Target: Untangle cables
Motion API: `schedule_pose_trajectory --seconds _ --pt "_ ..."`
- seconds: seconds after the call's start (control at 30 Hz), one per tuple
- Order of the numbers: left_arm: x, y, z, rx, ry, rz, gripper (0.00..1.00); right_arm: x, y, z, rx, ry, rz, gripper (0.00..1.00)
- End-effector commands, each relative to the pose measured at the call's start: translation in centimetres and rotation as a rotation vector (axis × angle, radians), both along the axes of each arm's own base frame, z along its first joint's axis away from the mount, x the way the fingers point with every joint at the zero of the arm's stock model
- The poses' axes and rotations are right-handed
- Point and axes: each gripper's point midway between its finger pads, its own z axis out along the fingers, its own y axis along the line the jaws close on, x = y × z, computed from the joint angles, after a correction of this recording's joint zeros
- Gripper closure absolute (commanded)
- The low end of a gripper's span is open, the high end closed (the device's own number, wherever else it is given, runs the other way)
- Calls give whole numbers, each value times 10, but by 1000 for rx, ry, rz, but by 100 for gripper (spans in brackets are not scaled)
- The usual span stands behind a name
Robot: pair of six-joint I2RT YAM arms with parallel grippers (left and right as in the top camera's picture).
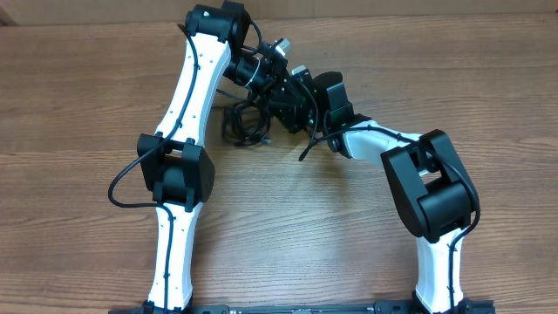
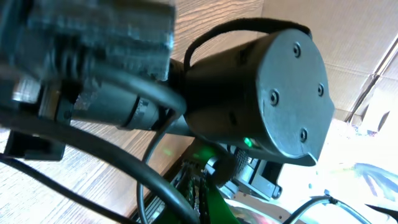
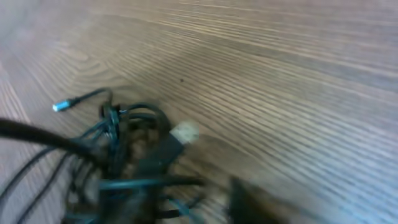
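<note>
The cables [image 1: 248, 122] lie in a tangled black bundle on the wooden counter [image 1: 78, 105], just left of the two grippers, which crowd together at its edge. The left gripper [image 1: 288, 105] is pressed together; I cannot tell whether it pinches a cord. The right gripper [image 1: 307, 118] is lost in the dark cluster, its jaws partly open, though I cannot tell whether they are moving. In the right wrist view the tangle lies ahead and to the left of that gripper. A silvery-blue plug tip [image 3: 62, 106] sticks out from it and a pale plug [image 3: 185, 132] rests beside it. Any lettering is too blurred to read.

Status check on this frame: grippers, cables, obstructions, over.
Left gripper shut, hold unclear. Right gripper by cables, jaws partly open, motion unreadable. Cables bunched on table. Both grippers crowd the pile.
</note>
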Motion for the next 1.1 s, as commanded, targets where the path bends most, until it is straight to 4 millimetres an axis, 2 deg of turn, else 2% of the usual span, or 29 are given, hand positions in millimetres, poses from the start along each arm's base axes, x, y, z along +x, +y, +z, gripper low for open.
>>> schedule_pose_trajectory --seconds 0.0,0.13,0.37,0.5,0.63,0.67,0.7,0.77,0.87,0.9,1.0,1.07 --pt "-3 -4 14 -17 -14 -1 96 12 -9 2 -20 -37 -57 96" --pt "-3 -4 14 -16 -14 -1 96 23 -28 11 -15 -46 -99 96" --pt "-3 -4 14 -16 -15 -1 96 36 -79 46 -24 -40 -197 96" --pt "-3 -2 10 10 -22 -2 96 32 -112 59 -22 46 -281 96" --pt "2 18 -18 205 -75 -9 96 14 -143 56 63 281 -435 96" --pt "4 26 -28 281 -94 -12 96 6 -144 53 88 348 -439 96" --pt "5 33 -36 349 -114 -19 96 -5 -140 50 116 418 -412 91" --pt "6 45 -49 468 -149 -35 96 -28 -124 47 171 537 -316 75" --pt "6 58 -64 615 -178 -58 96 -57 -110 42 195 673 -245 64" --pt "5 62 -70 658 -171 -63 96 -64 -106 38 180 704 -243 63" --pt "-4 73 -89 765 -124 -75 96 -75 -95 33 166 750 -231 58" --pt "-13 82 -103 826 -84 -100 96 -78 -85 31 177 782 -241 48"
